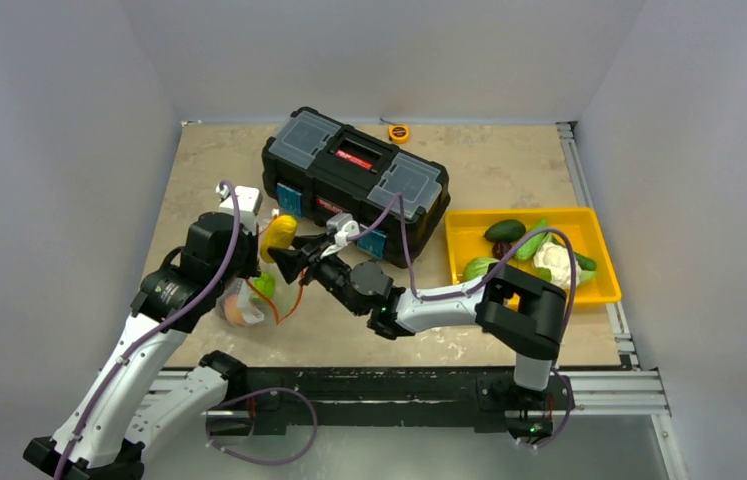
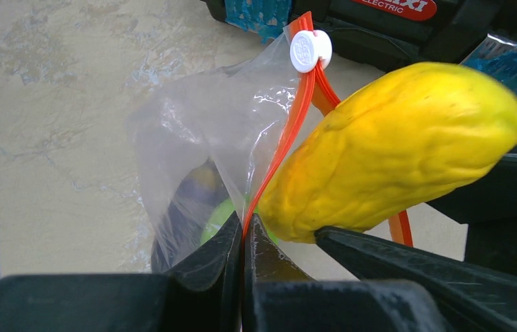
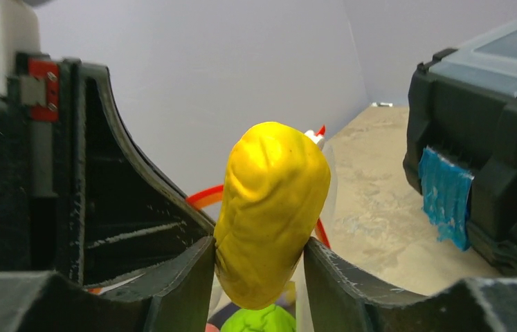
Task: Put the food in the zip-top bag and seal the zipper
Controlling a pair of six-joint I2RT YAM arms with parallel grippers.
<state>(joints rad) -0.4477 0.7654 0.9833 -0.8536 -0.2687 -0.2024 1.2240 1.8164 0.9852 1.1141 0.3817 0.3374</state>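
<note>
Viewing from above: wrinkled yellow fruit (image 1: 278, 237) is held at the clear crinkly bag (image 1: 239, 303); food (image 1: 549, 260) is left in the yellow tray (image 1: 604, 295). Left wrist: orange-red zipper strip (image 2: 290, 138) is pinched by the left gripper (image 2: 243, 232), with pieces (image 2: 217, 218) inside. Right wrist: the fruit is clamped by the right gripper (image 3: 259, 266).

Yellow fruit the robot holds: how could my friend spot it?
Find the big black toolbox. Just in front of its left end, the right arm's fingers pinch the yellow fruit over a clear bag. It's bumpy, and no other food is gripped directly.
</note>
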